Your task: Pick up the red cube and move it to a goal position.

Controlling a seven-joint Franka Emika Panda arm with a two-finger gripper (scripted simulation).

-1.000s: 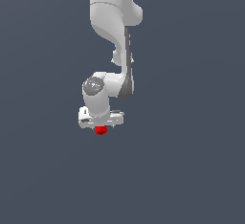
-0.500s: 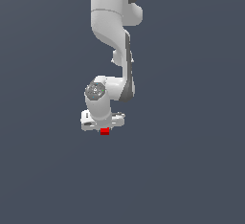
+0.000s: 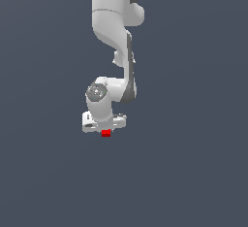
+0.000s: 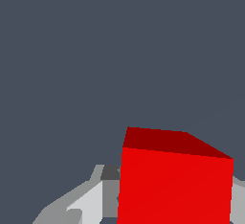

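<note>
The red cube (image 3: pixel 106 133) is a tiny bright red block directly under the white gripper (image 3: pixel 105 132) in the exterior view. It moves with the hand, so the gripper is shut on it. In the wrist view the red cube (image 4: pixel 174 182) fills the near part of the picture, with a grey finger (image 4: pixel 91 204) beside it. The fingertips are hidden behind the hand in the exterior view. The white arm (image 3: pixel 114 32) hangs down from above.
A plain dark grey-blue surface (image 3: pixel 193 163) lies all around the arm. No other object or marker shows in either view.
The gripper with the red cube has shifted slightly toward the exterior view's right over the last second. The cube stays under the hand.
</note>
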